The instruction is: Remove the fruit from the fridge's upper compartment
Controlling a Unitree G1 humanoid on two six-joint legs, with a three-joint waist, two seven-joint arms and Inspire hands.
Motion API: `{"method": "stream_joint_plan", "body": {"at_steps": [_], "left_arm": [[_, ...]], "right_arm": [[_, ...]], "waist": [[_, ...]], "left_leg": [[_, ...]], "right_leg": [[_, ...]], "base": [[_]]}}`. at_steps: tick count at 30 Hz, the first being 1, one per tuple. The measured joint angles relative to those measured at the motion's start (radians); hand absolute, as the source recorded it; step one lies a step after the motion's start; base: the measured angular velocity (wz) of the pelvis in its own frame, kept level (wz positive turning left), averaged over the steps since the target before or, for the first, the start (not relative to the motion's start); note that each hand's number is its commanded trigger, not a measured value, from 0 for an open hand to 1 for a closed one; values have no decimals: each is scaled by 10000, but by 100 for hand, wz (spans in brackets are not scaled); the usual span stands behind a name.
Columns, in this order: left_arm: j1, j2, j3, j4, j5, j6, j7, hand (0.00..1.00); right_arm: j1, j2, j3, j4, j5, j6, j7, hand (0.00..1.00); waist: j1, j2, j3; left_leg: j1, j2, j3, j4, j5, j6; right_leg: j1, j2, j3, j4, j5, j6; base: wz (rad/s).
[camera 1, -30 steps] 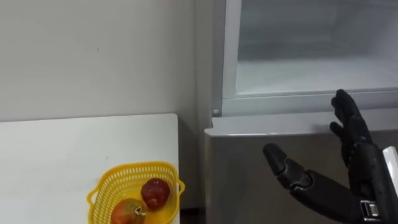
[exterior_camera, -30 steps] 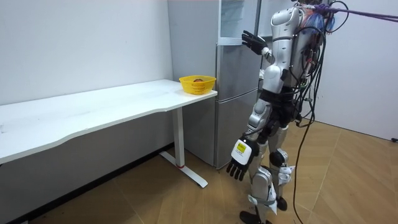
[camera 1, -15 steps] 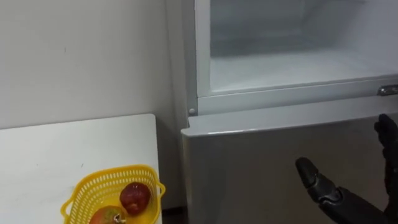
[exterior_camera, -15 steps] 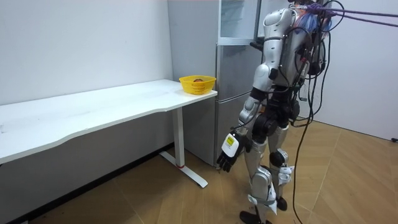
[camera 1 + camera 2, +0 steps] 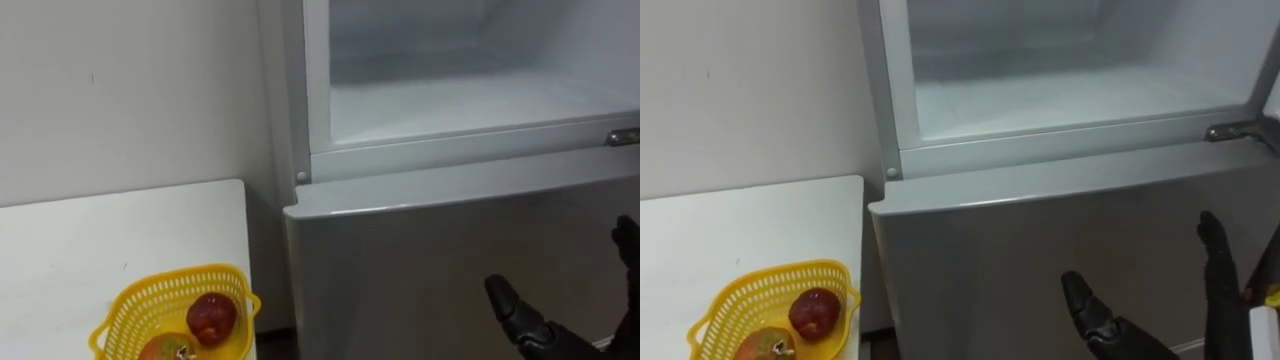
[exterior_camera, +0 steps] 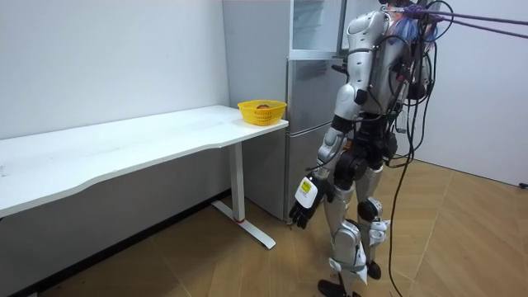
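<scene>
Where white table ends beside fridge, yellow basket w/ 2 fruit.

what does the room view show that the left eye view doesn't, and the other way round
Room view adds: the robot standing at the fridge, its left hand hanging by its leg, the white table at full length with its legs, and the wooden floor.

Left eye view adds: the upper compartment's bare shelf, a red fruit and an orange-red fruit in the yellow basket, and the right hand low before the lower door.

Shared: the yellow basket on the white table beside the fridge.
</scene>
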Motion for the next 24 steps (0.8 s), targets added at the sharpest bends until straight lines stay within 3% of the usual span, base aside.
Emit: {"method": "stream_joint_plan", "body": {"at_steps": [7,11,19,24], "left_arm": [[-10,2,1,-181,-381,11,15,0],[-26,-1,18,-145,-363,-18,158,0],[73,12,64,-669,-406,74,-117,0],[344,-1,535,-878,-335,96,-310,0]], "right_arm": [[435,0,310,1466,-408,223,190,0],[459,31,387,3512,-366,276,478,0],[427,230,400,6327,-391,751,1276,0],[-293,268,391,9388,-453,841,1752,0]], "waist": [[-44,8,-20],[2,-62,-80],[207,-97,-50],[264,-222,-54]], "left_leg": [[-50,-1,3,-10,1,-1],[90,-16,-2,3,3,-1],[176,-45,-143,10,5,3],[199,-66,-466,35,6,5]], "right_leg": [[-112,0,6,5,0,0],[41,-29,-21,-19,0,0],[192,-59,-84,-162,-2,30],[399,-82,-379,-262,-7,35]], "base": [[0],[0],[4],[17]]}}
